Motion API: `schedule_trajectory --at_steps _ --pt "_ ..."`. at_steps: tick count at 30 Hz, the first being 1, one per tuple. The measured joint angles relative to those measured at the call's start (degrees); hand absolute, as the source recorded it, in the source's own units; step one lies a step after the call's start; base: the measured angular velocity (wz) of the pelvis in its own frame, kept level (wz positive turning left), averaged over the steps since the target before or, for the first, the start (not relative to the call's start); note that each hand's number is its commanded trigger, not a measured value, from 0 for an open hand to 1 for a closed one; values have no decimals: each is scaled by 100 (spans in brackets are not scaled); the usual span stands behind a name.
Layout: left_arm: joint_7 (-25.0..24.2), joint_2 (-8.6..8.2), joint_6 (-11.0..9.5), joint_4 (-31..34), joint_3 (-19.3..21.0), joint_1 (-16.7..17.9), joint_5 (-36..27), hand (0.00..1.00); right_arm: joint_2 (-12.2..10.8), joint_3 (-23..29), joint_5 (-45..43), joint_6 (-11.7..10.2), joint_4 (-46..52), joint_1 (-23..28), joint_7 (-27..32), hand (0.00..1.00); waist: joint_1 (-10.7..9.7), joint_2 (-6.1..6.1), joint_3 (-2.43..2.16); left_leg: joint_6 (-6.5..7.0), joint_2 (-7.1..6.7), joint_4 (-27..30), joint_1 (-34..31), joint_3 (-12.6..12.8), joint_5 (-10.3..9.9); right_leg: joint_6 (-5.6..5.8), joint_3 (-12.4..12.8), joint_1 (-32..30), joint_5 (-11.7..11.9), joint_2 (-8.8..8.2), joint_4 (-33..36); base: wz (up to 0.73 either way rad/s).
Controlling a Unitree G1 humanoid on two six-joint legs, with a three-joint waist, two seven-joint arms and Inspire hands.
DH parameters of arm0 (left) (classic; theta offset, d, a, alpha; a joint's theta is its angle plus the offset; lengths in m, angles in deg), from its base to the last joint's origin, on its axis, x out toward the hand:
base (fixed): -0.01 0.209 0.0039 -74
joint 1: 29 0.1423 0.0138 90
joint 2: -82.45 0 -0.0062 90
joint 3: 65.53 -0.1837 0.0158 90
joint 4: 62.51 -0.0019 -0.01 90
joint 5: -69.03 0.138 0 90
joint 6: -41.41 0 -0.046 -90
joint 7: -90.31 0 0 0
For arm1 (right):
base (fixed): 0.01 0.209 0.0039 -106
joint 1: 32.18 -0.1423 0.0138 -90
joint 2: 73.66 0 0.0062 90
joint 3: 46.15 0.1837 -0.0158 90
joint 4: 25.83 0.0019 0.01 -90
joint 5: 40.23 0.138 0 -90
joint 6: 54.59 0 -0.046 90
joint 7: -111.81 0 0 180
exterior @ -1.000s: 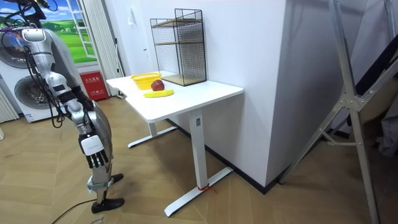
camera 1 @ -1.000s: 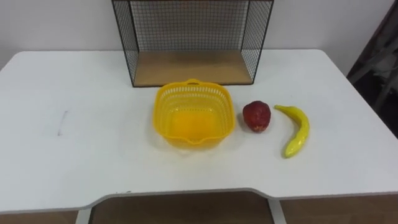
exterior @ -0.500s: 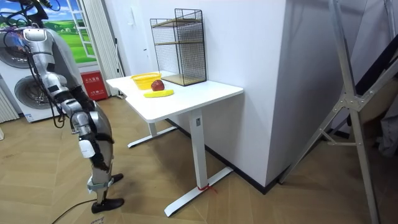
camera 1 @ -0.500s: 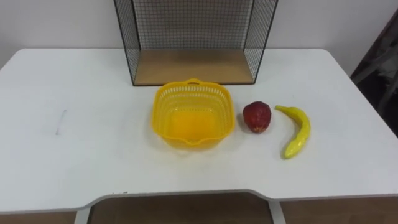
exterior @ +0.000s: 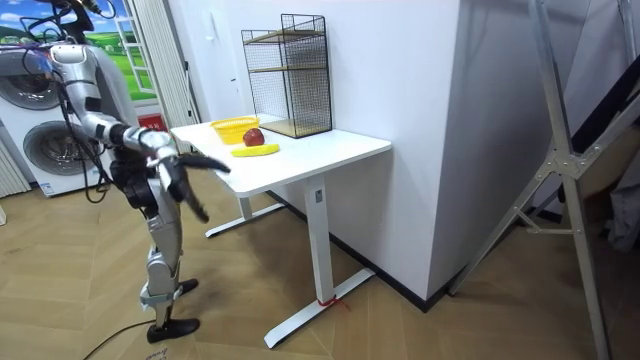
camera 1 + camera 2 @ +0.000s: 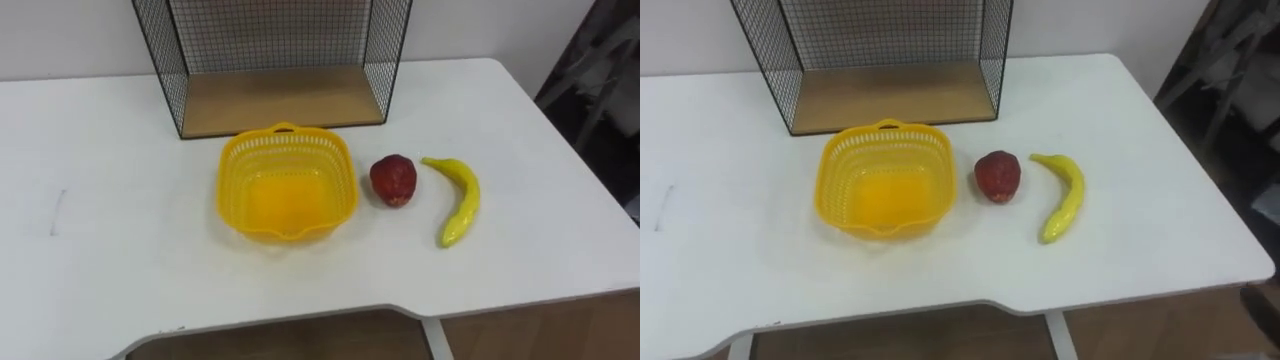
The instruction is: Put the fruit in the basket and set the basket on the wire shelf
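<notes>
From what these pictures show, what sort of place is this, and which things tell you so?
Probably a home-style laundry or utility room used as a test space: washing machines stand at the room view's left, the floor is wood, and a white table holds a wire shelf.

Right hand (image 5: 199,209) raised from side, toward the table (image 5: 330,150)

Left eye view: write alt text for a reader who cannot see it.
An empty yellow basket sits on a white table, with a red fruit and a banana lying apart to its right. A black wire shelf with a wooden base stands behind the basket.
</notes>
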Motion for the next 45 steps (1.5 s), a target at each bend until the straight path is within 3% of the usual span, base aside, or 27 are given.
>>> schedule_trajectory --at_steps 6,12,17,21,26,33,39,45 --pt "-1 56 2 -3 -129 39 36 0 207 -117 -1485 -234 1056 -298 400 0 283 -21 1 13 -35 -148 78 -2 69 34 35 -2 54 -8 -148 -1" --pt "-3 84 -9 21 -223 65 140 0 358 -694 -2475 -266 1207 -586 -93 0 327 -39 7 13 -38 -176 79 -14 106 28 22 16 82 -7 -178 -1" --pt "-3 100 -9 23 -459 73 164 0 458 -1275 -2605 -265 1451 -584 -600 0 353 -67 13 14 -37 -165 106 -30 109 25 -9 117 85 -8 -175 1" --pt "-42 157 -20 65 -707 -18 167 0 517 -1728 -2607 -262 1451 -585 -1346 0 421 -181 48 12 -36 -162 102 -58 137 9 -72 141 96 -13 -177 5" --pt "-44 161 -17 63 -755 -72 163 0 604 -2173 -2614 -251 1446 -585 -2136 0 516 -201 56 14 -33 -155 20 -109 138 11 -118 112 138 -7 -182 4" --pt "-44 208 -12 81 -843 -103 164 0 613 -2516 -2659 -248 1227 -624 -2916 0 629 -118 72 28 -45 -65 -58 -177 145 31 -187 99 169 -9 -189 5" --pt "-44 237 -18 158 -999 -115 165 0 634 -2905 -2688 -224 835 -673 -3428 0 678 49 28 32 -46 -57 -48 -190 150 30 -190 113 169 -10 -189 1" --pt "-43 282 -20 158 -1099 -115 165 0 637 -2965 -2690 -223 818 -679 -3547 0 743 5 52 33 -48 -53 4 -225 151 30 -226 187 169 -10 -188 2"
